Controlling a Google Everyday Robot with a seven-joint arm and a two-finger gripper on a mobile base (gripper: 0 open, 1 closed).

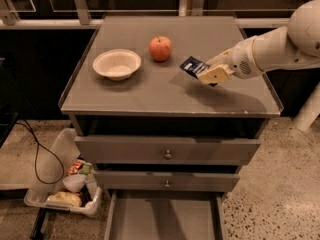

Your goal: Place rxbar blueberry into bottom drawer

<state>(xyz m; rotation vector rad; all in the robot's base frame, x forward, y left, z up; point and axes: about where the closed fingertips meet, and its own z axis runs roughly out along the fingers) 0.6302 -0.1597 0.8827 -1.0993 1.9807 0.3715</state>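
The rxbar blueberry (193, 66), a flat dark navy bar with white lettering, is held by my gripper (207, 73) above the right side of the cabinet top. The gripper is shut on the bar's right end, and the bar sticks out to the left, lifted off the surface with a shadow under it. The white arm reaches in from the right edge of the view. The bottom drawer (162, 218) is pulled open at the base of the cabinet, and its flat grey floor shows.
A red-orange apple (160, 48) and a white bowl (117, 63) sit on the grey cabinet top (150, 91). Two upper drawers with round knobs (167, 155) are shut. A plastic bin (65, 194) with items and a black cable lie on the floor at left.
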